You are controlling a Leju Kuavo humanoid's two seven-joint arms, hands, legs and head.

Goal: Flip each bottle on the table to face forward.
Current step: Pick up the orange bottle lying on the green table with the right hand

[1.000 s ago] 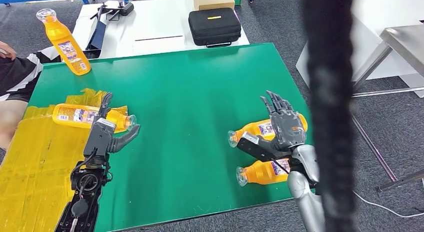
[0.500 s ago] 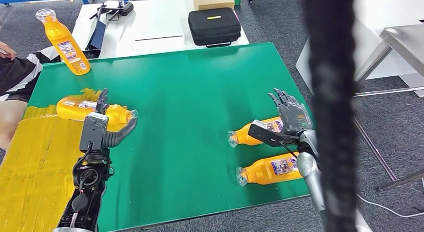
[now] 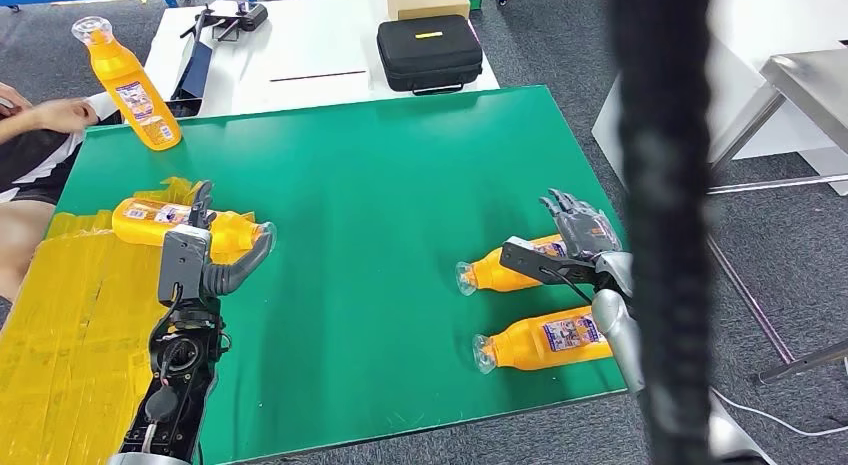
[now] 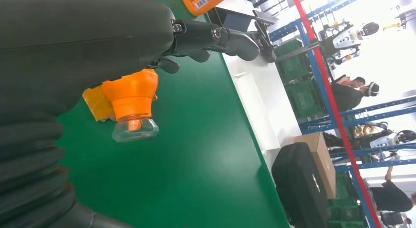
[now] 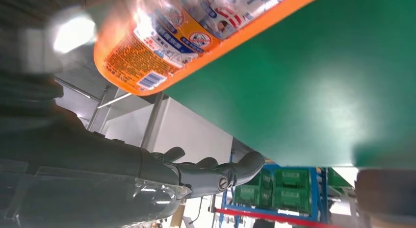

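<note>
A green table (image 3: 380, 185) carries four orange bottles. On the left side, the left hand (image 3: 205, 253) reaches over a bottle lying on its side (image 3: 175, 225), which rests partly on a patch of yellow tape (image 3: 70, 315) with its clear cap pointing right; the thumb curves round in front of the neck and the dark fingers lie over the body, but the pictures do not settle whether the hand actually grips it or only rests against it. The left wrist view shows that bottle's orange shoulder and clear cap (image 4: 130, 108) just under the fingers (image 4: 216, 37), the cap lying on the green surface. At the far left corner an upright bottle (image 3: 128, 85) stands tilted, near a person's hand and striped sleeve (image 3: 45, 120). On the right side two more bottles lie on their sides with caps pointing left: the farther one (image 3: 500, 268) and the nearer one (image 3: 545, 338), which lies close to the table's near edge, label up. The right hand (image 3: 572, 243) sits at the base end of the farther bottle, the wrist camera's mount stretched across it and fingers spread apart above, holding nothing. The right wrist view shows a labelled orange bottle (image 5: 196, 37) close against the green tabletop, with the spread fingers (image 5: 216, 171) apart from it. Beyond the green table, a white table (image 3: 300, 45) holds a black case (image 3: 430, 53) and a cardboard box (image 3: 428, 0).
</note>
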